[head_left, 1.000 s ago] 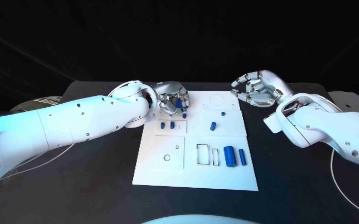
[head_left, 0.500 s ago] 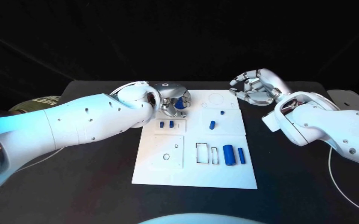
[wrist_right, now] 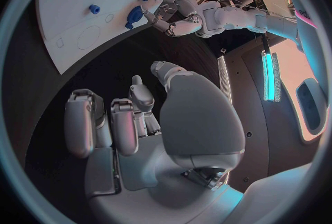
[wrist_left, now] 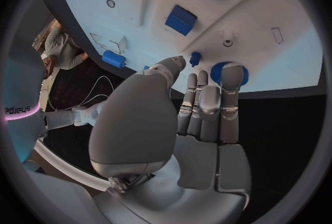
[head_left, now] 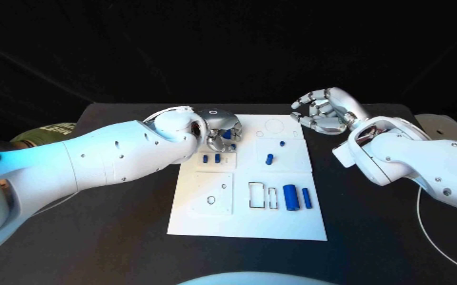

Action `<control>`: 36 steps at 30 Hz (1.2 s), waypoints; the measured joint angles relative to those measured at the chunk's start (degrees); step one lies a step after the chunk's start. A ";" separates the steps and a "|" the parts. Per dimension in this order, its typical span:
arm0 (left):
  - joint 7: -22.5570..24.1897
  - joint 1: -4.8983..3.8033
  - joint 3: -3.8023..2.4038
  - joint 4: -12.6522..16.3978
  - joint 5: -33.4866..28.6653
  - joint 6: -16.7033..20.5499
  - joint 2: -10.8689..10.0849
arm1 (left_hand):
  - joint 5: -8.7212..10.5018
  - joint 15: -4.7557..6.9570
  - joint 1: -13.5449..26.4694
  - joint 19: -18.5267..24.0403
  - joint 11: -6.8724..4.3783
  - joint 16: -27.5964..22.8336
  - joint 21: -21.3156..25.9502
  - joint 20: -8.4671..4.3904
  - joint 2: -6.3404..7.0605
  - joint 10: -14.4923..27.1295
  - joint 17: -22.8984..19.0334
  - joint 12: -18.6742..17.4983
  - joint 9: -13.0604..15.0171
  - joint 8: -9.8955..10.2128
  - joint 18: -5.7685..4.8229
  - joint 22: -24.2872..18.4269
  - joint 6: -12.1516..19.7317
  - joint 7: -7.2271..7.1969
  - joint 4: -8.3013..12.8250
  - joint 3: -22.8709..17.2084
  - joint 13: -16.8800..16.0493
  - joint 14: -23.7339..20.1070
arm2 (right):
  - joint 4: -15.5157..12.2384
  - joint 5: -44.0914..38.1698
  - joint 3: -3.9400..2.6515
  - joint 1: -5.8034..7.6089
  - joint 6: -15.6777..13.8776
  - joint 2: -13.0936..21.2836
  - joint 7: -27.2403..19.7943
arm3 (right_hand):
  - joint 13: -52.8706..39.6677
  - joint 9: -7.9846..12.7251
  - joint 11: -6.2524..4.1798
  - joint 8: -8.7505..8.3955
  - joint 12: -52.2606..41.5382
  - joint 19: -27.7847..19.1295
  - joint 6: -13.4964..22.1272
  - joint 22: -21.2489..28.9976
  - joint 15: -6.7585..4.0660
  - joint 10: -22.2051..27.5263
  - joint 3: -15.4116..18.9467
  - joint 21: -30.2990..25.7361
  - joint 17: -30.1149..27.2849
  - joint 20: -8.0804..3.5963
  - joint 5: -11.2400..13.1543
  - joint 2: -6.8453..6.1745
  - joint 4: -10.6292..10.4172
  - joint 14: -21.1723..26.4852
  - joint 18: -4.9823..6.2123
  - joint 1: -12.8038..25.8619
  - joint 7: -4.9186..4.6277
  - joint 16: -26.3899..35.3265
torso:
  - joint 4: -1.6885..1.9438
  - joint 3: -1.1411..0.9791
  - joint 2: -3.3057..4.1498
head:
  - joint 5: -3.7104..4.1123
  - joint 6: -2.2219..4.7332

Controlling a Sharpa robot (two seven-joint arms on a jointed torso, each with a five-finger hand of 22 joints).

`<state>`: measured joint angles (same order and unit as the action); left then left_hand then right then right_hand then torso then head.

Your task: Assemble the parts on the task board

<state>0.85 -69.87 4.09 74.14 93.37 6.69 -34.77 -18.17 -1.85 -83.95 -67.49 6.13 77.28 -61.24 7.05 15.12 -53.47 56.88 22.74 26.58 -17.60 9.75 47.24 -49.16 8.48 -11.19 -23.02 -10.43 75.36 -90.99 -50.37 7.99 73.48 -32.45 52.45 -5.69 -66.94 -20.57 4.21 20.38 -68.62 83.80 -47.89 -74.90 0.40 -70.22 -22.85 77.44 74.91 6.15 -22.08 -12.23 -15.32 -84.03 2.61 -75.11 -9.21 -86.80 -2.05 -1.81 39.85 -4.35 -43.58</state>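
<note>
Change: left hand (head_left: 221,131) slightly shifted toward 12 o'clock and turned over the board's far left corner since a second ago; right hand (head_left: 322,111) still, near the board's far right corner; parts on the board unmoved.
Left hand: over the far left corner of the task board (head_left: 249,225), fingers bent down together; in the left wrist view, fingertips (wrist_left: 232,76) resting on a round blue part (wrist_left: 221,72) at the board's edge; whether gripped or only touched, cannot tell.
Right hand: raised off the surface (head_left: 105,239) just beyond the board's far right corner, at about 1 o'clock from the board's middle; fingers curled inward, nothing held, seen plainly in the right wrist view (wrist_right: 131,124).
Small blue peg (wrist_left: 195,58): just beside the round blue part, standing on the board near the left fingertips.
Two square blue parts (head_left: 211,158): side by side at about 6 o'clock from the left hand, seated in the board.
Short blue part (head_left: 271,159): near the board's middle, lying tilted.
Tiny blue peg (head_left: 282,144): at 1 o'clock from the short part, apart from it.
Thick blue cylinder (head_left: 291,197): lying lengthwise at about 5 o'clock from the board's middle.
Thin blue cylinder (head_left: 306,198): just beside the thick one, on its 3 o'clock side, parallel.
Task board: white, flat in the middle of the black surface, between the two arms.
</note>
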 measured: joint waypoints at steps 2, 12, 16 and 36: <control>-0.11 0.07 0.00 -0.29 0.34 -0.21 0.19 | 0.00 0.05 -0.33 -0.71 -0.08 0.66 -0.93 -0.09 -0.33 -0.52 0.51 0.00 -0.21 0.00 -0.82 1.03 -0.63 0.00 0.09 -0.61 0.27 0.67 | -0.02 0.00 0.00 0.00 0.00 0.01 0.00 | 0.00 0.00 0.00 0.00 0.00 0.00 0.00 -0.01 0.00 0.00 0.00 0.00 0.00 0.00 0.00 0.00 0.00 0.00 0.00 0.00 0.00 0.00 | 0.00 -0.01 0.00 | 0.01 0.00; -0.58 0.35 -0.01 -1.06 1.19 -0.87 0.86 | 0.00 0.30 -0.57 -1.11 -0.29 1.31 -2.45 -0.08 -0.57 -1.55 1.35 -0.33 -0.59 0.00 -0.92 2.97 -1.26 0.22 0.13 -1.75 0.82 1.33 | -0.12 -0.01 0.00 0.00 0.00 0.08 -0.01 | 0.00 0.00 0.00 0.00 0.00 0.00 0.00 -0.04 0.00 0.00 0.00 0.00 0.00 0.00 0.00 0.00 0.00 0.00 0.00 0.00 0.00 0.00 | -0.03 -0.01 0.02 | 0.03 -0.22; -0.64 0.52 -0.01 -1.27 1.29 -1.05 1.10 | 0.00 0.10 -0.57 -1.32 -0.33 1.64 -2.90 -0.29 -0.57 -1.88 1.71 -0.33 -0.68 0.00 -0.93 3.54 -1.46 0.02 0.25 -2.18 1.01 1.53 | -0.16 -0.02 0.00 0.00 0.00 0.07 -0.01 | 0.00 0.00 0.00 0.00 0.00 0.00 0.00 -0.04 0.00 0.00 0.00 0.00 -0.01 0.00 0.00 0.00 0.00 0.00 0.00 0.00 0.00 0.00 | 0.00 -0.01 0.02 | 0.11 -0.31; -0.92 0.74 -0.13 -2.01 1.28 -1.59 1.61 | 0.47 0.42 -1.49 -2.15 -0.61 2.73 -5.19 -0.44 -1.49 -3.50 2.38 -0.96 -1.35 0.00 -0.92 6.28 -2.47 0.21 1.65 -4.69 1.85 2.25 | -0.21 -0.03 0.00 0.00 0.00 0.06 -0.05 | 0.07 -0.01 0.00 0.00 -0.01 0.00 0.00 -0.03 0.00 -0.01 0.00 0.00 -0.01 0.00 0.00 0.00 0.00 0.00 0.00 0.00 0.00 0.00 | 0.03 -0.03 -0.04 | 0.14 -0.55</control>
<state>-0.08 -69.14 3.95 72.13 94.65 5.10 -33.16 -17.69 -1.44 -85.44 -69.64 5.52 80.01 -66.43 6.61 13.63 -56.97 59.26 21.79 25.23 -17.60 8.83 53.52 -51.63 8.69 -9.54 -27.71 -8.57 77.61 -91.20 -50.39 7.98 73.48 -32.45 52.51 -5.74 -66.87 -20.58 4.21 20.38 -68.63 83.80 -47.90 -74.93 0.40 -70.22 -22.85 77.44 74.90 6.15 -22.08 -12.23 -15.32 -84.03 2.61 -75.11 -9.21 -86.80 -2.03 -1.84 39.81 -4.20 -44.14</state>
